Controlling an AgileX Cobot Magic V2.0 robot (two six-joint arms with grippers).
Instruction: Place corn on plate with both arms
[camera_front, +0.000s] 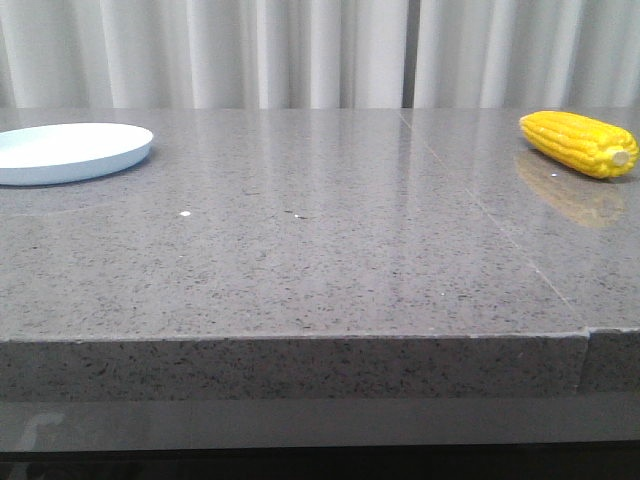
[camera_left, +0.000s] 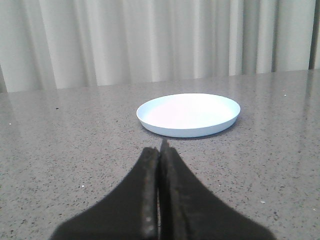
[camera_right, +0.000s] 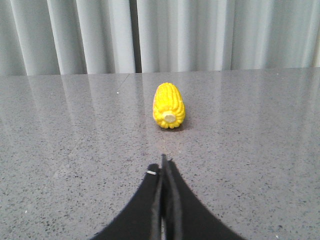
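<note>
The yellow corn (camera_front: 580, 143) lies on its side at the far right of the grey table, its pale stub end facing front-right. In the right wrist view the corn (camera_right: 169, 105) lies a short way ahead of my right gripper (camera_right: 163, 162), which is shut and holds nothing. The pale blue-white plate (camera_front: 70, 152) rests empty at the far left. The left wrist view shows the plate (camera_left: 189, 114) just ahead of my left gripper (camera_left: 160, 150), shut with nothing in it. Neither gripper shows in the front view.
The grey speckled stone table (camera_front: 300, 250) has its front edge near the camera and a seam (camera_front: 480, 210) running back on the right. Pale curtains (camera_front: 300, 50) hang behind the table.
</note>
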